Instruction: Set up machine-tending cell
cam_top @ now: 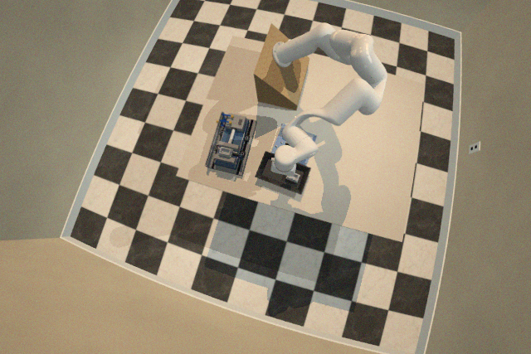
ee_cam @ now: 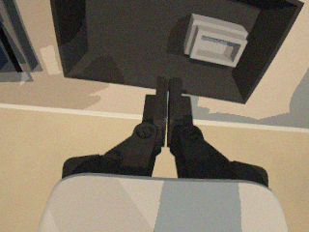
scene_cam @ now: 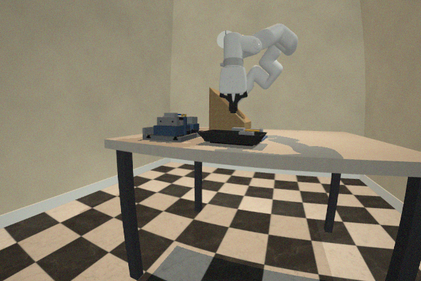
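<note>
One finished part (ee_cam: 215, 41) lies pocket up in the outfeed tray (ee_cam: 71, 58); the gripper (ee_cam: 169, 85) hangs closed and empty above, and the vise (cam_top: 229, 144) seems not yet loaded.

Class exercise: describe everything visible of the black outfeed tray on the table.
The shallow black rectangular outfeed tray has sloping walls around a flat dark floor and looks matte, like plastic. It rests on the beige table top, beside the blue vise. One grey finished part lies on its floor, pocket up. The shut black gripper hangs above, touching nothing.
</note>
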You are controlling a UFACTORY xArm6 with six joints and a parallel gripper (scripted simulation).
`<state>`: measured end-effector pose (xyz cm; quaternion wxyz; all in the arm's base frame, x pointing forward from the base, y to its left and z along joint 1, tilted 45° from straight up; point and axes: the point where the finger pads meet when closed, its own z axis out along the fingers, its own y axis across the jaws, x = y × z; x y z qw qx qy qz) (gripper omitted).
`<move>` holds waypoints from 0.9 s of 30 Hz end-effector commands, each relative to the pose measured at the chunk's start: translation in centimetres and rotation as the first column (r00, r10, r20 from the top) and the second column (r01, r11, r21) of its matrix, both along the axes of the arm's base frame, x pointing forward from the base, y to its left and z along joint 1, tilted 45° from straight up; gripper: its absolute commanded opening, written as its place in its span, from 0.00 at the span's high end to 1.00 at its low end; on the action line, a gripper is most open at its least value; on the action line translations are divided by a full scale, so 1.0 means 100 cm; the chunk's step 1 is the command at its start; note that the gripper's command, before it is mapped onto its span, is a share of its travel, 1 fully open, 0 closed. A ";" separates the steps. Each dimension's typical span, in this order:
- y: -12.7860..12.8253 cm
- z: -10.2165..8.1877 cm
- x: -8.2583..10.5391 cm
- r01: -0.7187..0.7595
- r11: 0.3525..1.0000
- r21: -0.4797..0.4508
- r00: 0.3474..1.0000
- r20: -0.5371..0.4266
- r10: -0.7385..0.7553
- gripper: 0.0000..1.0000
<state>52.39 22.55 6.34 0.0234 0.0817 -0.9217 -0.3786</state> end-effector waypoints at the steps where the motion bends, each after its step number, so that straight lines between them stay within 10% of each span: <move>1: -0.004 0.005 0.002 0.002 1.000 0.000 1.000 0.004 -0.002 1.00; 27: -0.040 0.041 0.007 0.002 1.000 0.000 1.000 0.004 -0.002 1.00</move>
